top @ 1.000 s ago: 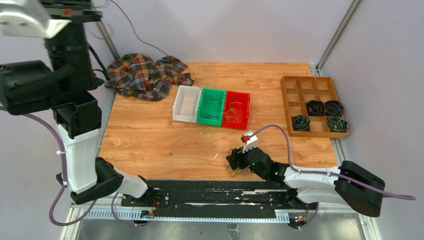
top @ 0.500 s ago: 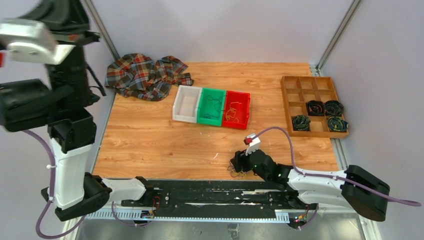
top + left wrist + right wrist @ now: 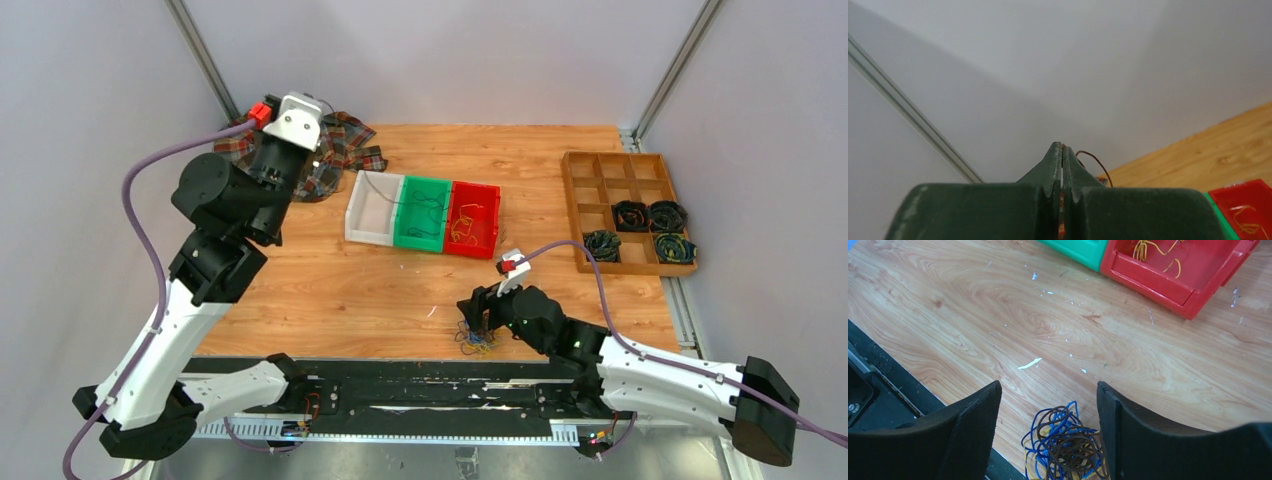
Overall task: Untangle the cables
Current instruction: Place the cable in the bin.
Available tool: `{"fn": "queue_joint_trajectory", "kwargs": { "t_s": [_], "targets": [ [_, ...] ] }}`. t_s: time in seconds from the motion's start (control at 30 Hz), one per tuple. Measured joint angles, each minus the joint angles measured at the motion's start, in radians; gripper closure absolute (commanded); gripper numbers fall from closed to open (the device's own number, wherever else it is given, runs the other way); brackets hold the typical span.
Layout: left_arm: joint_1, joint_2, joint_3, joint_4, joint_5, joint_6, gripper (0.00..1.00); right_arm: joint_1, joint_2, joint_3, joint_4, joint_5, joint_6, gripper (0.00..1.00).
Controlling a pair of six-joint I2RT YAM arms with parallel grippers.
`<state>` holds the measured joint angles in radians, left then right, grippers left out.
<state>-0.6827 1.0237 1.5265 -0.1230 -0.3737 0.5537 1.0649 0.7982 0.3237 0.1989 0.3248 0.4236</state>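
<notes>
Fist-sized clump of thin wire loops, blue/brown/yellow (image 3: 1064,442): on light wood counter (image 3: 973,315), directly under right jaws, between them, untouched. Right jaws wide, empty. Left jaws pinched shut; thin brown wire loop (image 3: 1098,165) curls out beside tips, looks held. Clump likely light, springy, snag-prone; one strand may drag whole wad. Best hold: single outer blue loop poking out ahead of right jaws, not core.

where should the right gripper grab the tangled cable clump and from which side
Pinch a single outer loop, like the blue one arching at the far edge of the cable clump, not the dense brown middle. Come straight down: it lies flat on the table, and the right gripper hangs open above it.
</notes>
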Motion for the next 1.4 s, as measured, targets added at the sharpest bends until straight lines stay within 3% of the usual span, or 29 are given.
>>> {"fn": "queue_joint_trajectory", "kwargs": {
  "t_s": [0.3,0.8,1.07,1.4],
  "targets": [
    [0.000,-0.021,-0.043,-0.059,0.027,-0.084,0.99,0.000,-0.030,0.027,-0.049,0.012,-0.016,0.30],
    [0.045,0.075,0.034,-0.042,0.075,-0.083,0.99,0.000,-0.030,0.027,-0.066,0.042,-0.018,0.31],
    [0.061,0.136,0.199,-0.029,0.115,-0.087,0.99,0.000,-0.035,0.027,-0.073,0.043,-0.018,0.31],
    [0.080,0.156,0.177,-0.009,0.121,-0.083,0.99,0.000,-0.037,0.027,-0.076,0.043,-0.018,0.32]
  ]
}}
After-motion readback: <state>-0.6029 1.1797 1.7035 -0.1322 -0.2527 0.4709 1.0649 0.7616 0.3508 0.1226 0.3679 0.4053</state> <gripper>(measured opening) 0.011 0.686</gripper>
